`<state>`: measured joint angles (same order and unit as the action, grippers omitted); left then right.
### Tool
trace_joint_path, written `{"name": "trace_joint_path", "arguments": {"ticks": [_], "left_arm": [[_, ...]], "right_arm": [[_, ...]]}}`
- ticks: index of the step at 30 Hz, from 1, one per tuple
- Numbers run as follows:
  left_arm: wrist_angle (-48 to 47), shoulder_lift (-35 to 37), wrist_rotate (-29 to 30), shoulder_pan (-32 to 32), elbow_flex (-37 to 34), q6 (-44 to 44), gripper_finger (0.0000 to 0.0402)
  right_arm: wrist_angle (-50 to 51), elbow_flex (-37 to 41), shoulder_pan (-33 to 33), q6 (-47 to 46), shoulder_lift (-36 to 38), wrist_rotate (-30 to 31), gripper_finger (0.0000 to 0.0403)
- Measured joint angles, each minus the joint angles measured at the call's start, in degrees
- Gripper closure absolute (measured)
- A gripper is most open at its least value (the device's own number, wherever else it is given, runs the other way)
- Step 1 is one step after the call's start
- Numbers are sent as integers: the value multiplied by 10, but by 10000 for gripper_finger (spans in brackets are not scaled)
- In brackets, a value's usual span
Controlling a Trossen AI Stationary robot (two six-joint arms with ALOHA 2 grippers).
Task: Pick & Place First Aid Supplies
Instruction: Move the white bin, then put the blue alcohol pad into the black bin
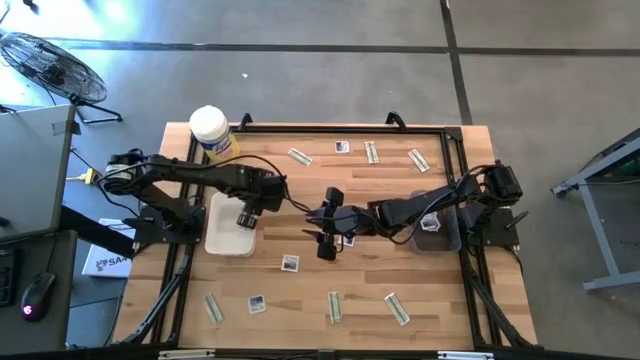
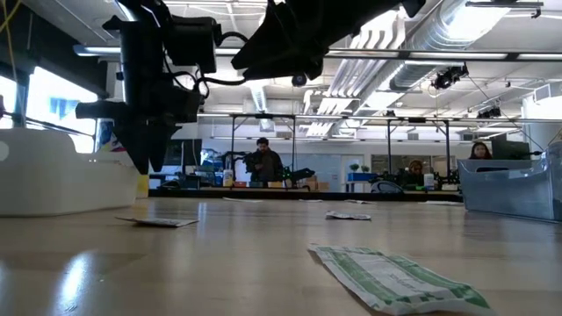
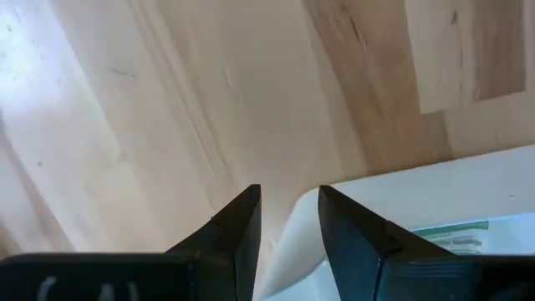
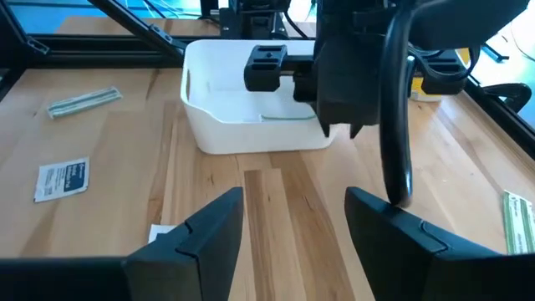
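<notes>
The left end effector (image 1: 248, 219) hangs empty, fingers slightly apart, over the white tray (image 1: 222, 238)'s corner. The right end effector (image 1: 325, 246) hangs half open mid-surface (image 1: 380, 285). Packets (image 1: 290, 263) lie scattered; one strip (image 3: 456, 236) is in the tray.

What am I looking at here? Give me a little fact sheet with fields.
Setting: wooden table with two robot arms
Left gripper: open, empty, over the white tray
Right gripper: open, empty, above mid-table
White tray contents: one greenish strip visible
Grey bin: under the right arm
Scattered: white square packets and greenish-tan strips
Also: yellow canister at the table's corner
</notes>
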<state>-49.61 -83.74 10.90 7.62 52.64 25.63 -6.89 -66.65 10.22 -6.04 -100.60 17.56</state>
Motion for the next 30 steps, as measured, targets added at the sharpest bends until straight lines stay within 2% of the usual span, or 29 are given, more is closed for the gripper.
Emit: {"name": "trace_joint_path", "arguments": {"ticks": [5, 10, 13, 20, 25, 30], "left_arm": [[8, 0, -2, -1, 0, 0, 284], [28, 17, -59, -1, 0, -23, 284], [46, 40, -85, -1, 0, -56, 284], [161, 111, -89, -1, 0, -178, 284], [225, 117, -48, -1, 0, -214, 284], [262, 116, 5, -1, 0, -216, 284]], "right_arm": [[6, 0, 0, 4, 0, 0, 199], [49, 0, 0, -26, 0, 0, 199], [94, 0, 0, -54, 0, 0, 199], [192, 0, 15, -67, -11, -1, 199], [202, 0, 29, -59, -66, -18, 202], [256, 0, 38, -148, -84, -35, 221]]}}
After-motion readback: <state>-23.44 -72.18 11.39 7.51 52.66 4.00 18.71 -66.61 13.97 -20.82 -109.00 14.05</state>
